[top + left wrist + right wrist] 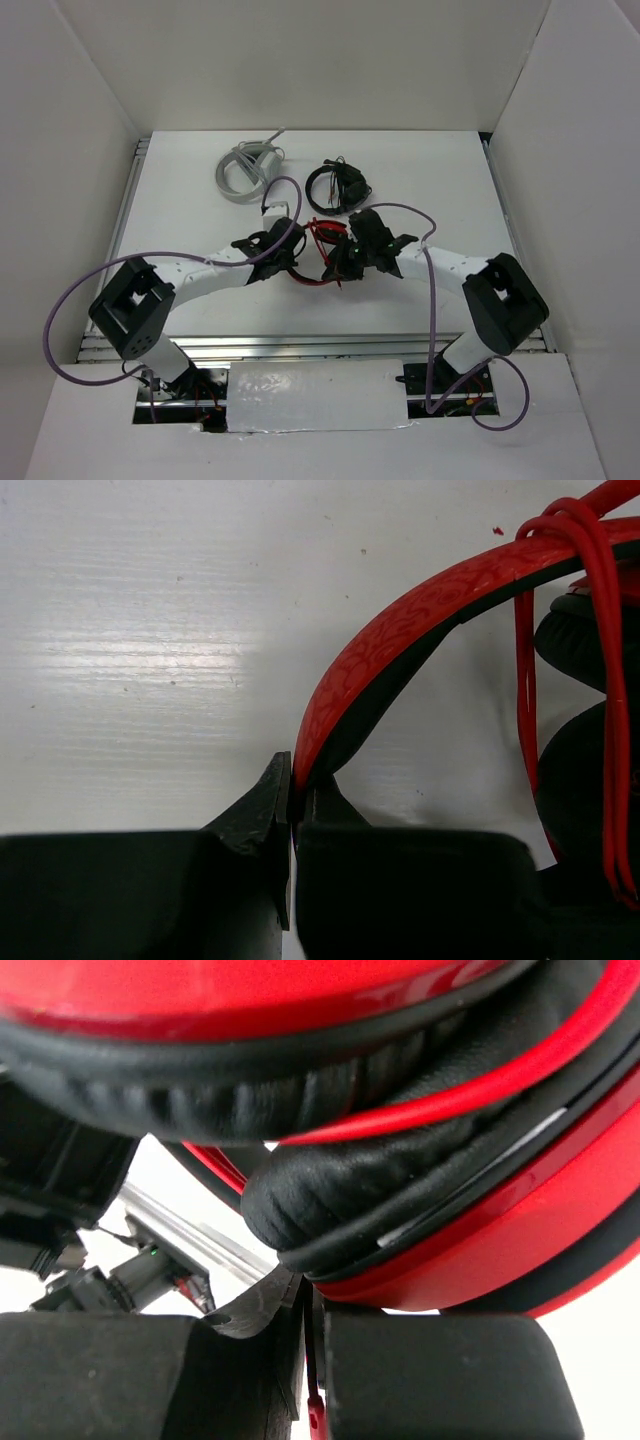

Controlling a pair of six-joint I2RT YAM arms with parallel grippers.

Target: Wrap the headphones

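two tight grips: left hand (292,785) on the headphones (400,630) band, right hand (306,1305) on the cable (314,1418), mostly hidden

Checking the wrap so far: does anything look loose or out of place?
The red cable is looped around the headband and runs to the right hand. Nothing stands out.
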